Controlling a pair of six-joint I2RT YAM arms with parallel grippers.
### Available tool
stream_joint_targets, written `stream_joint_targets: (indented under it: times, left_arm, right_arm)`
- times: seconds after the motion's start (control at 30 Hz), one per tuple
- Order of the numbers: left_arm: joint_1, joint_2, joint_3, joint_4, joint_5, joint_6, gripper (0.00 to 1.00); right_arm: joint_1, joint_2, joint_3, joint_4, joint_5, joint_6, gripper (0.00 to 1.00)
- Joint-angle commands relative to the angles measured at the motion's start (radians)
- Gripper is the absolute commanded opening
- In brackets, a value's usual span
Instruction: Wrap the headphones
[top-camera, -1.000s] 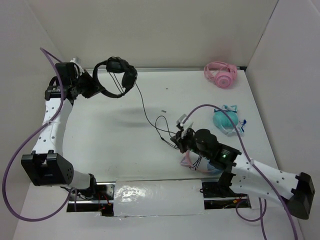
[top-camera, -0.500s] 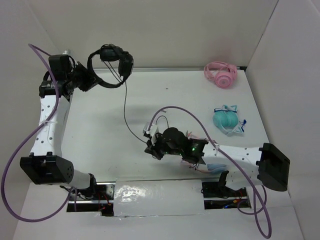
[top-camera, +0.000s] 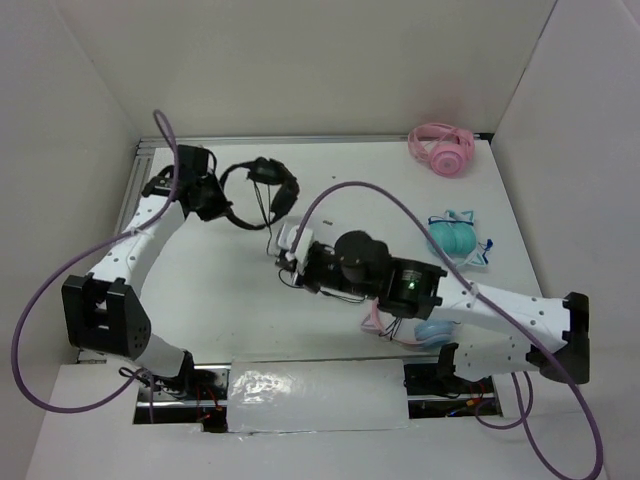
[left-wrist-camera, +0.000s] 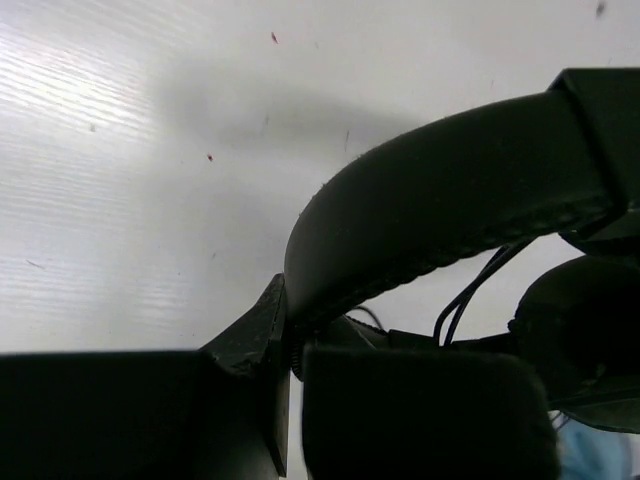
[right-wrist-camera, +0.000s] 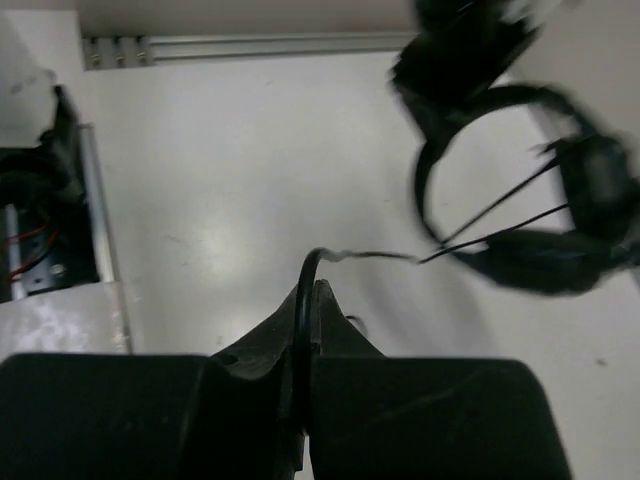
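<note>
Black headphones (top-camera: 284, 194) sit at the far left of the bench (top-camera: 200, 290) in the overhead view, gripped at one side by my left hand (top-camera: 212, 197). Their cable (top-camera: 272, 222) drops from an earcup towards my right hand (top-camera: 290, 256), which is just beside them, and more thin black cord lies loose on the bench under that hand. I judge the wrap begun but not finished: cable remains to be wound and the end is not tucked. The pink headphones (top-camera: 440, 150) and the cat-ear headphones (top-camera: 455, 240) lie well apart on the right, untouched.

From my left wrist, the left hand (left-wrist-camera: 292, 335) is pressed together on the headband (left-wrist-camera: 450, 200), which fills the gap between my fingers (left-wrist-camera: 240, 355) and arches away to the right. Two strands of cable (left-wrist-camera: 470, 295) run under the band towards an earcup (left-wrist-camera: 575, 320), so some cord is already laid across the frame.

From my right wrist, the right hand (right-wrist-camera: 305, 300) is nearly closed, pinching the cable (right-wrist-camera: 300, 285) between its tips. The cord loops over the tips and runs off to the headphones (right-wrist-camera: 520, 265) at upper right. They are blurred, but I think I can make out two lines of cable crossing the open loop of the band. What is left, as I judge it, is to carry the pinched length round the band again until the slack is used up.
</note>
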Motion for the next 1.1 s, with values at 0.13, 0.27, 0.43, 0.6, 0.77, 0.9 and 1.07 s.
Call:
stream_joint_targets:
  times: [0.13,0.27,0.43,0.6,0.77,0.9,1.07]
  left_arm:
    - [-0.180,-0.158,-0.152,0.148,-0.004,0.269,0.00]
    - [-0.277,-0.234,-0.220,0.197,0.076,0.353,0.00]
    - [-0.403,-0.275,-0.286,0.195,0.065,0.402,0.00]
    - [-0.503,-0.274,-0.271,0.125,-0.050,0.380,0.00]
    - [-0.572,-0.234,-0.242,0.061,-0.156,0.316,0.00]
    - [-0.602,-0.255,-0.237,0.028,-0.169,0.284,0.00]
    - [-0.604,-0.361,-0.235,0.045,-0.154,0.264,0.00]
  right_arm:
    - [-0.231,0.030,0.247,-0.166,0.093,-0.223,0.00]
    - [-0.332,0.066,0.318,-0.194,0.042,-0.271,0.00]
    - [-0.449,0.128,0.364,-0.203,0.028,-0.323,0.00]
    - [-0.515,0.155,0.370,-0.166,0.030,-0.333,0.02]
    - [-0.544,0.148,0.340,-0.111,0.005,-0.308,0.03]
    - [-0.595,0.142,0.286,-0.021,0.022,-0.230,0.01]
    - [-0.696,0.115,0.188,0.070,-0.166,-0.095,0.01]
